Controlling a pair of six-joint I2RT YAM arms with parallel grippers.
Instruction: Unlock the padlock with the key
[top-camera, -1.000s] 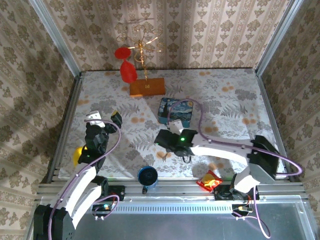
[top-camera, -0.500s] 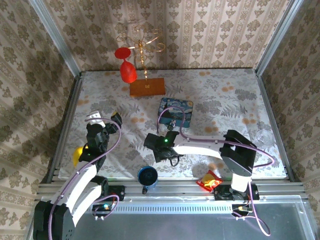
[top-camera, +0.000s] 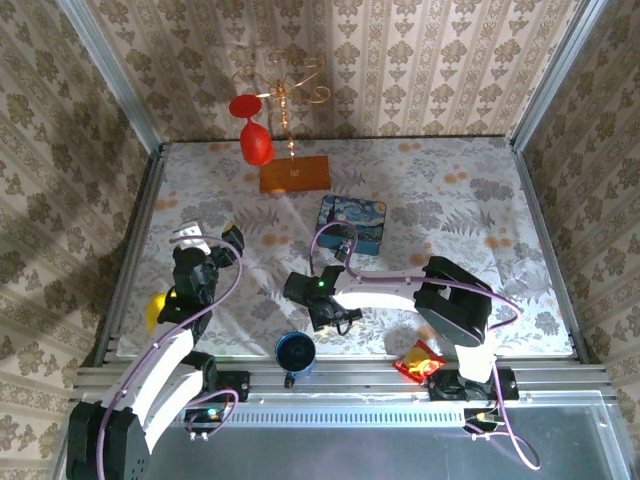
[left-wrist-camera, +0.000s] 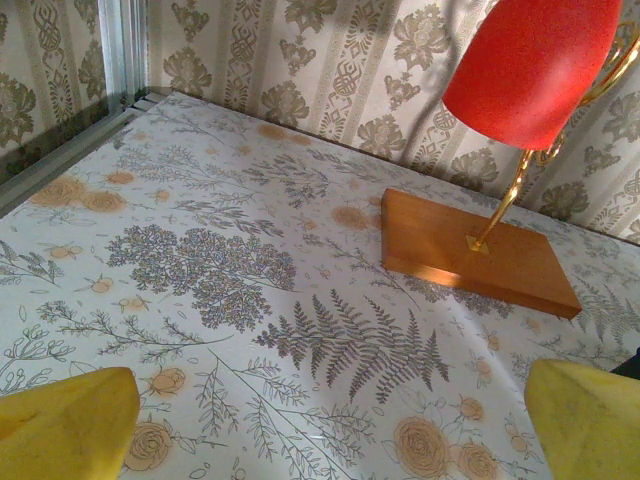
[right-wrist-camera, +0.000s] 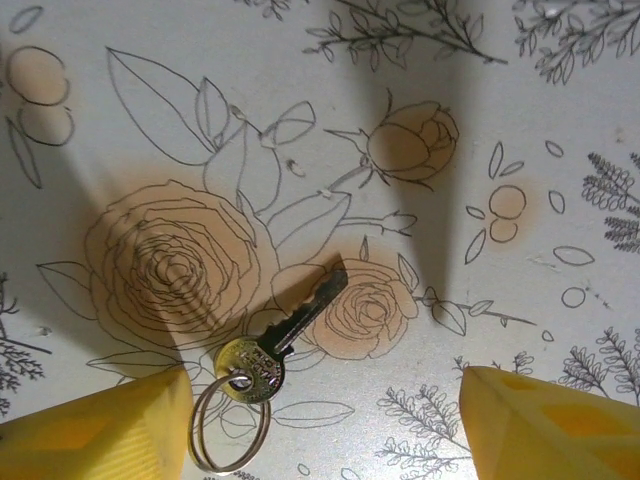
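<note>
Leftward swings our right gripper (right-wrist-camera: 322, 425): its jaws stand apart astride the key (right-wrist-camera: 288, 328) on the cloth (right-wrist-camera: 480, 120), seemingly ready to pinch; our left gripper (left-wrist-camera: 330, 425) gapes idle; we cannot spot the padlock.

Left arm (top-camera: 165, 365): white shells over black joints, with a small white block at the wrist end.
Right arm (top-camera: 385, 290): white forearm shell, a bulky black elbow housing, and a small green light (top-camera: 320, 283) on the black wrist.
Cables (top-camera: 232, 275): purple, looping loosely along both arms.
Left gripper (left-wrist-camera: 330, 410): blunt yellow fingers (left-wrist-camera: 70, 425).
Right gripper (right-wrist-camera: 325, 420): yellow wedge-shaped fingers (right-wrist-camera: 545, 425).
Bases (top-camera: 218, 384): black mounts sitting on the aluminium rail (top-camera: 340, 385).
</note>
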